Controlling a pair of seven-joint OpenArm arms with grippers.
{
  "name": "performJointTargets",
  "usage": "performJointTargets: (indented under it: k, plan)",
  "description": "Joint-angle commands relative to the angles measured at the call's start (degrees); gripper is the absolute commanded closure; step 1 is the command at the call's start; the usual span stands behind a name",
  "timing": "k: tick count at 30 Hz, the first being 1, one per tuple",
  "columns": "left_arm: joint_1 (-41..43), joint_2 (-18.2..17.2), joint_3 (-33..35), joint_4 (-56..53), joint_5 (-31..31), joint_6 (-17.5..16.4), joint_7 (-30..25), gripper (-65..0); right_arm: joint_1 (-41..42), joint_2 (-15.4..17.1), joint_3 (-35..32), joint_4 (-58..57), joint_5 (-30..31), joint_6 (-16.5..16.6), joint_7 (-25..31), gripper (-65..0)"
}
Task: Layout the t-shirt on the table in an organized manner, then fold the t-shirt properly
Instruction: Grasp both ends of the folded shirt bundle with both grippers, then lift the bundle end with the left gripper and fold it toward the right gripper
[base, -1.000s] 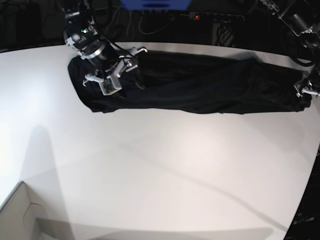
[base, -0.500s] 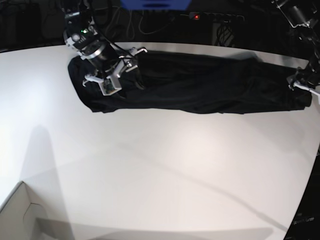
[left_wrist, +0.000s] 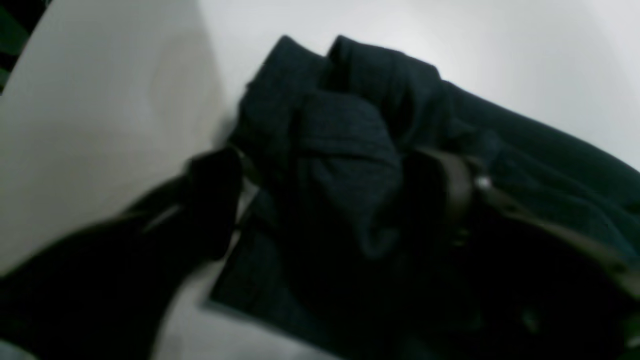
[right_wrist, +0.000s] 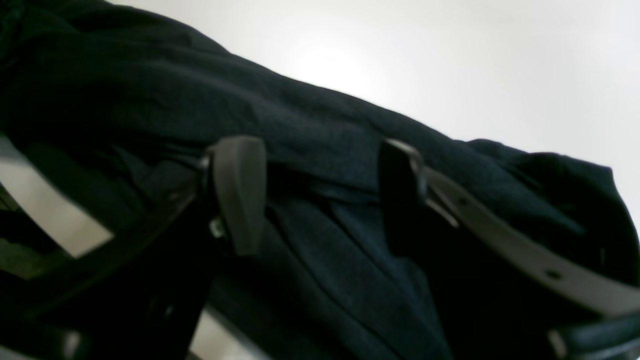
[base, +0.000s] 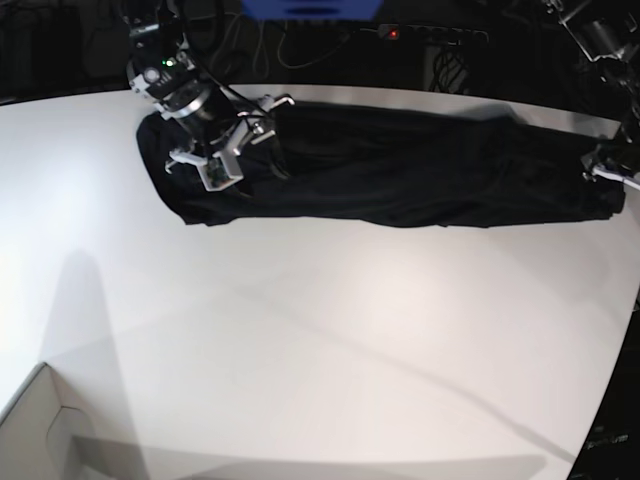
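Where the white bench (base: 330, 340) meets its far edge, the black t-shirt (base: 400, 170) lies stretched in a long, narrow, rumpled band running across the base view. Right gripper (base: 222, 152): set over the shirt's end at that view's left; jaws apart, straddling a ridge of cloth in the wrist view, nothing clamped. Left gripper (base: 610, 170): at the opposite end, by the bench's rim; jaws spread either side of a bunched fold of fabric (left_wrist: 345, 165), and whether they pinch it cannot be told. Pale cardboard box corner (base: 35, 435): near corner of the bench, well apart from the shirt
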Motion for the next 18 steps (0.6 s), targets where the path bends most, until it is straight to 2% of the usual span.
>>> performJointTargets:
  k: [1,3,6,7,13,14,16,18]
  plan:
    - [0.03,0.01,0.29,-0.61,1.16,0.34,3.93,-36.1,0.08,0.11,0.06,1.44,0.85,0.11,1.46,-36.2]
    - [-0.85,0.01,0.29,-0.61,1.33,0.34,3.93,-26.3,-0.27,0.11,0.32,2.41,0.85,0.11,1.28,-36.2]
    - [-1.11,0.09,0.29,-0.61,1.42,0.34,3.93,-15.5,-2.03,0.02,1.91,4.87,0.85,0.11,1.46,-36.2]
    - [-1.20,0.09,0.29,-0.61,1.33,0.34,3.93,-13.5,-2.38,0.02,2.17,5.84,0.94,0.11,1.46,-36.2]
    - [-1.20,-0.08,-0.06,-0.61,1.16,0.34,3.93,-12.0,-5.37,0.11,4.37,8.56,1.12,0.11,1.46,-36.2]
    - [-1.20,-0.17,-0.06,-0.53,1.16,0.34,3.93,-10.0,-5.81,0.11,4.54,8.56,1.12,0.11,1.46,-36.2]
    - [-1.29,-0.17,-0.06,0.09,1.07,0.34,3.93,-1.3,-6.51,0.11,5.25,8.65,1.12,0.11,1.46,-36.2]
    - [-2.43,-0.79,-0.06,0.97,1.42,0.34,3.93,0.0,-6.95,0.11,5.77,8.65,1.12,0.11,1.46,-36.2]
